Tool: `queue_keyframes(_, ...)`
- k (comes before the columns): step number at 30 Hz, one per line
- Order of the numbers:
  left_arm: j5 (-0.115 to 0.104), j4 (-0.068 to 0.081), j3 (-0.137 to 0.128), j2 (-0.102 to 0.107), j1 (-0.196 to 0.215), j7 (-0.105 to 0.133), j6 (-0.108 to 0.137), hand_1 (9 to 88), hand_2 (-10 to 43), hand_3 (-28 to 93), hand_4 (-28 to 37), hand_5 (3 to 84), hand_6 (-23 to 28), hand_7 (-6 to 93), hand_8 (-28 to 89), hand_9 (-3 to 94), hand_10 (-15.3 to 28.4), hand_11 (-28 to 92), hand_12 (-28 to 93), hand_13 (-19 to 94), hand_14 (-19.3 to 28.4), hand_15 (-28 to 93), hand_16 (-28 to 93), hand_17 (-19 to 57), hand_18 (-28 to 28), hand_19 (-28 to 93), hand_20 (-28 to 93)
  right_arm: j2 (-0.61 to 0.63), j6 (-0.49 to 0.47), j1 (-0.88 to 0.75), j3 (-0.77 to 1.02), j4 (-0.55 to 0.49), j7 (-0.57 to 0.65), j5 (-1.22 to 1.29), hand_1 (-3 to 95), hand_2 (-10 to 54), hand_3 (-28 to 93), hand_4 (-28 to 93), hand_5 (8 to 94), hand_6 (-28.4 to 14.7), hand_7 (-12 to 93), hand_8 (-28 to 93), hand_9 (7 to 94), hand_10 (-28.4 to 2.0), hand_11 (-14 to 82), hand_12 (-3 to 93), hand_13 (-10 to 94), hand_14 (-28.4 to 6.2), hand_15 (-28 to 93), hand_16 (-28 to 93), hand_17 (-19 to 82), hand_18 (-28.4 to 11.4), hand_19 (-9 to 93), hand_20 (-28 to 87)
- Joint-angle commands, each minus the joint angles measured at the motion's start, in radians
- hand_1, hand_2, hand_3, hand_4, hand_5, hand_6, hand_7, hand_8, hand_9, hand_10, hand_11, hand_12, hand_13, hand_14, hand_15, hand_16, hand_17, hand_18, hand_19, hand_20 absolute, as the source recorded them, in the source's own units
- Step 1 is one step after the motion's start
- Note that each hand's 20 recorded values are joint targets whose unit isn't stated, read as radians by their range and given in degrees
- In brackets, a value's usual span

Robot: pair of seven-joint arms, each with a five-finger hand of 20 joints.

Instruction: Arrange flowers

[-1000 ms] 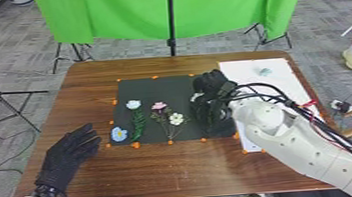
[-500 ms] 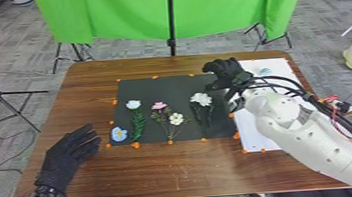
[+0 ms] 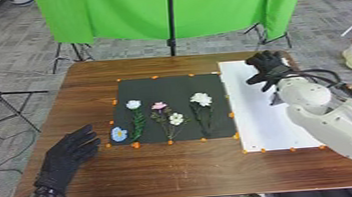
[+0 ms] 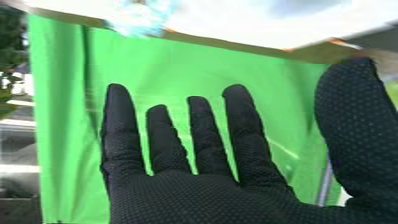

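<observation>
One white bloom, ruffled, dark-stemmed; blue flower

You are looking at six flowers: on one black mat, three white flowers, one pink flower and one blue flower are lying; by one white sheet you are seeing one pale blue flower. You are also counting two hands, the left hand and right hand, one table and one green curtain.

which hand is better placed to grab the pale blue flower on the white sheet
Right, I'd judge: the right robot hand is open over the white sheet, near that flower; the left robot hand is left of the black mat.
</observation>
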Motion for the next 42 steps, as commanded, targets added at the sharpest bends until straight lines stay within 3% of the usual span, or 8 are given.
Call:
queue_keyframes(1,0.002,0.001,0.001,-0.001,0.015,0.001,0.002,24.6,2.2,69,-26.0,37.5,4.8,18.8,-8,32.3,13.0,24,17,24,15.7,36,-1,-8.8,20.7,49,8,-0.013,-0.016,0.072,-0.035,0.09,-0.012,0.005,23.7,-8.3,87,-28,27.3,-2.6,32,-17,26.6,-9.3,11.3,21.5,24,-14.5,1,24,7,-23.0,48,11)
queue_keyframes(9,0.002,0.003,0.004,-0.002,0.012,0.005,0.0,24.6,2.1,70,-26.1,37.5,4.9,18.8,-8,32.2,13.0,24,17,24,15.7,36,-1,-8.8,20.7,50,8,-0.05,-0.031,0.136,-0.094,0.181,0.006,0.038,26.4,-8.2,87,-28,27.0,-2.7,33,-19,25.8,-7.5,10.8,19.8,32,-13.1,8,14,10,-22.2,48,10)
queue_keyframes(14,0.002,0.004,0.005,-0.003,0.011,0.005,-0.001,24.7,2.2,69,-26.1,37.5,4.8,18.8,-8,32.3,13.1,24,17,24,15.7,36,-1,-8.8,20.7,50,8,-0.068,-0.044,0.142,-0.098,0.206,-0.007,0.034,28.3,-8.2,88,-28,29.6,-0.8,34,-20,33.5,-7.8,14.0,18.5,45,-7.6,17,13,12,-20.5,50,11)
queue_keyframes(18,0.002,0.005,0.006,-0.004,0.011,0.006,-0.001,24.6,2.2,69,-26.0,37.5,4.8,18.8,-8,32.3,13.0,24,17,24,15.7,36,-1,-8.8,20.7,50,8,-0.07,-0.011,0.13,-0.104,0.211,-0.021,0.031,38.6,-8.4,86,-28,44.2,3.1,37,-22,54.9,-6.6,24.6,17.1,69,-1.5,25,18,22,-15.3,59,16)
queue_keyframes(21,0.003,0.006,0.005,-0.006,0.008,0.003,-0.002,24.6,2.2,70,-25.9,37.5,4.9,18.7,-8,32.2,12.9,24,17,24,15.7,36,-1,-8.8,20.7,50,8,-0.059,-0.012,0.104,-0.094,0.189,-0.025,0.002,50.3,-9.0,78,-28,56.1,4.6,47,-12,75.2,-2.6,10.6,33.3,78,2.7,21,30,28,-12.4,65,24)
queue_keyframes(25,0.001,0.006,0.005,-0.006,0.008,0.001,0.001,24.6,2.2,69,-25.9,37.5,4.9,18.7,-8,32.2,12.8,24,17,24,15.7,36,-1,-8.8,20.8,50,8,-0.051,-0.039,0.061,-0.052,0.16,-0.052,-0.003,55.8,-9.4,78,-28,59.1,5.0,53,-11,79.4,-2.1,12.1,39.5,82,4.7,21,36,31,-10.8,69,28)
queue_keyframes(31,0.002,0.004,0.005,-0.008,0.009,0.004,0.0,24.6,2.1,69,-26.0,37.6,4.9,18.7,-8,32.2,12.9,24,17,24,15.7,36,-1,-8.8,20.8,50,8,-0.011,0.04,-0.056,0.057,0.043,-0.088,-0.015,57.9,-9.5,80,-28,64.2,2.7,57,-10,81.4,-3.2,16.2,41.8,87,5.9,22,42,30,-8.4,89,11)
queue_keyframes(42,0.005,0.007,0.01,-0.012,0.008,0.004,-0.008,24.6,2.1,69,-25.9,37.5,4.9,18.8,-8,32.2,12.8,24,17,24,15.7,36,-1,-8.8,20.7,50,8,0.006,0.062,-0.336,0.279,-0.269,-0.172,-0.056,56.9,-9.5,82,-28,64.6,2.6,58,-10,81.7,-3.4,16.5,42.4,88,5.4,22,43,30,-8.3,91,8)
